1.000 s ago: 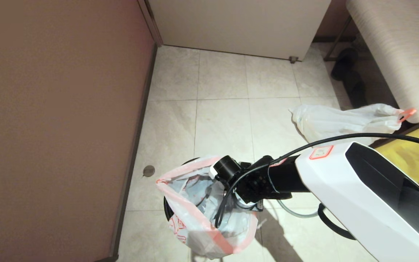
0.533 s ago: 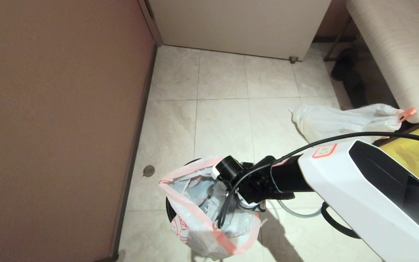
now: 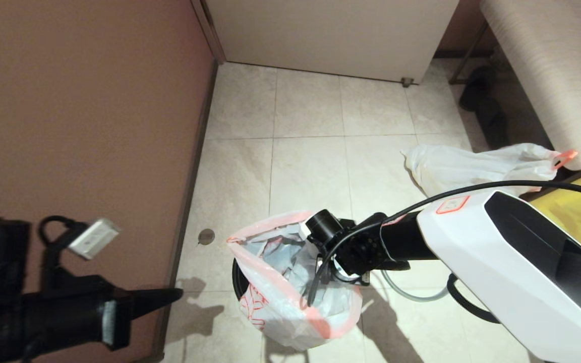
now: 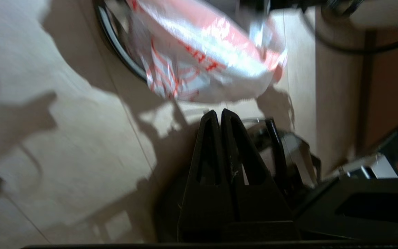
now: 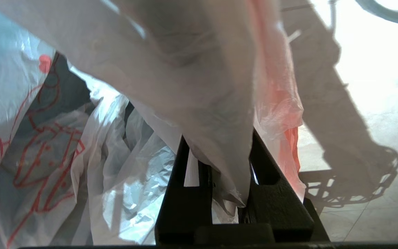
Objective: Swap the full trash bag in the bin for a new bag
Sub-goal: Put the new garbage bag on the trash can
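At the far left of the head view, against the reddish-brown wall (image 3: 83, 101), the left arm's black tool (image 3: 172, 294) reached in low, pointing toward the bin. In the left wrist view its two tapered black fingers (image 4: 216, 152) were pressed together with nothing between them, hovering above the pale tiled floor (image 3: 310, 161) short of the bag.

Just right of it stood the small round black plastic wastebasket (image 3: 236, 282), only a dark arc of its wall showing under the thin translucent white plastic bag with orange-red printed drawings and orange edges (image 3: 280, 307). This printed bag draped over the wastebasket's mouth, gaping open on top and sagging down its near side. In the left wrist view the same bag (image 4: 199, 69) hung over the dark rim (image 4: 116, 52).

The right arm, black at the wrist and white-shelled behind, came in from the right, with its tool (image 3: 321, 272) at the right side of the bag's opening. In the right wrist view that tool (image 5: 219, 193) was nearly closed, pinching a fold of the bag's white film beside its orange edge (image 5: 282, 114).

Farther right, well apart from the wastebasket, the bulging, almost plain translucent white plastic bag with a small orange tab (image 3: 472, 169) lay on the floor beside a yellow bag (image 3: 578, 217), under a pale wood-grain surface (image 3: 547, 65).
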Tool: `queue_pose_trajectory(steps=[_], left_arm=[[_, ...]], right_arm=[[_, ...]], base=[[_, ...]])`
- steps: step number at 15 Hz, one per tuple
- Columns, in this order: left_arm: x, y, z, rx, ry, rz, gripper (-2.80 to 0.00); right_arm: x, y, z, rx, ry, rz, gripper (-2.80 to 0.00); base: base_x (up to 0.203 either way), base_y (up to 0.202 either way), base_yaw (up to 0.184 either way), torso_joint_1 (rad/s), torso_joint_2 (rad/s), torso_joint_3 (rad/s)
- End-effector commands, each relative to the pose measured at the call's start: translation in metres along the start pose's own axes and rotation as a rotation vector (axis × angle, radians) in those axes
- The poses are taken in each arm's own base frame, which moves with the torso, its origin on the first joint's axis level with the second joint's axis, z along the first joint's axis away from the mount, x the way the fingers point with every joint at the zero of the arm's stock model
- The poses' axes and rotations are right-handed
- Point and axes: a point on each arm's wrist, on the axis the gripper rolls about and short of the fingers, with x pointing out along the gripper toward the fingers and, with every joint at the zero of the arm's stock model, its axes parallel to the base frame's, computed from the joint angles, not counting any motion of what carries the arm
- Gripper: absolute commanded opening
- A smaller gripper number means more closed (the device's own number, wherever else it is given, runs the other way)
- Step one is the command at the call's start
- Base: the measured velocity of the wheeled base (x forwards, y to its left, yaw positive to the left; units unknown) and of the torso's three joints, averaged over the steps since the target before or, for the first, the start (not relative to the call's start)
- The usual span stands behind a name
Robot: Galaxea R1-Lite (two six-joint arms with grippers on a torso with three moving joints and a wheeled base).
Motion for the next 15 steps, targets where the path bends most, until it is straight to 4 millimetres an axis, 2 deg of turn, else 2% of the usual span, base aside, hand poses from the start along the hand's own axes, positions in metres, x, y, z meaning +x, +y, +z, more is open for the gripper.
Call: queue_pose_trajectory(steps=[1,3,5,7,10,12,15], left_arm=[[0.071,0.022,-0.004,-0.087,0.252,-0.042,-2.8],[0.1,0.031,0.003,-0.114,0.298,-0.138,-2.8],[0.103,0.052,0.004,-0.124,0.283,-0.207,-2.8],[0.108,0.098,-0.015,-0.067,0.288,-0.212,-2.8],[0.124,0.127,-0.043,-0.026,0.295,-0.316,-2.8],[0.135,0.138,-0.053,-0.016,0.264,-0.342,-2.8],[0.156,0.117,-0.053,0.05,0.246,-0.376,-2.8]], right_arm=[[0.007,-0.009,0.006,0.016,0.005,-0.026,-2.8],[0.017,-0.012,0.002,0.013,0.025,-0.036,-2.8],[0.021,-0.01,0.0,0.003,0.024,-0.029,-2.8],[0.026,-0.008,0.001,0.013,0.006,-0.002,-2.8],[0.022,-0.007,0.006,0.026,-0.005,0.018,-2.8],[0.016,-0.005,0.01,0.035,-0.025,0.037,-2.8],[0.006,-0.001,0.017,0.044,-0.04,0.079,-2.8]], base=[[0.0,0.0,0.0,0.0,0.0,0.0],[0.0,0.0,0.0,0.0,0.0,0.0],[0.0,0.0,0.0,0.0,0.0,0.0],[0.0,0.0,0.0,0.0,0.0,0.0],[0.0,0.0,0.0,0.0,0.0,0.0],[0.0,0.0,0.0,0.0,0.0,0.0],[0.0,0.0,0.0,0.0,0.0,0.0]])
